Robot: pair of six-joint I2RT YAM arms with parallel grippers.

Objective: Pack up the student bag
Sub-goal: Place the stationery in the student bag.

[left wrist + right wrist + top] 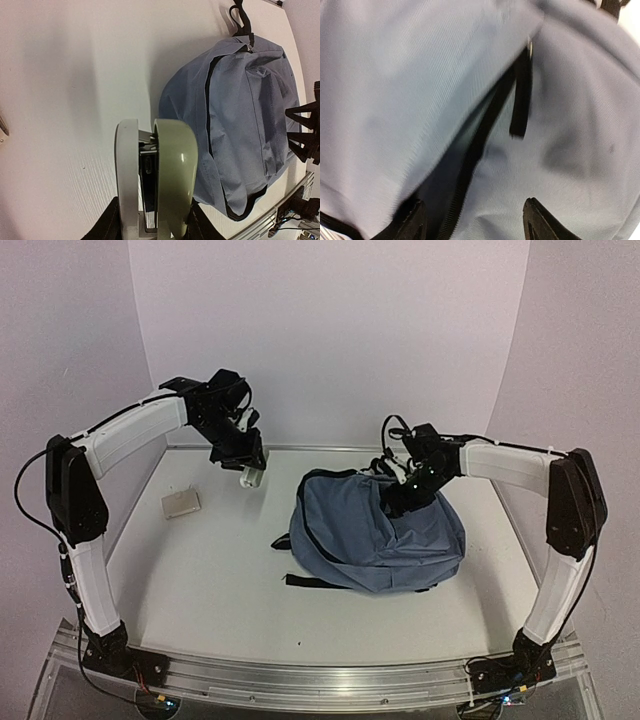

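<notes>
on the white table (200, 580) lies the student bag (385, 535); left of it the left gripper (245, 462) clenches a pale stapler (172, 170), and the right gripper (475, 225) sits spread over the bag's zipper (480, 140). i'd widen that barely parted mouth before bringing the stapler across. the bag's inside is hidden.

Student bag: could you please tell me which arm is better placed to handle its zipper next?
Likely right: the right gripper, open, sits over the zipper of the student bag; the left gripper, aside, holds a pale object.
</notes>
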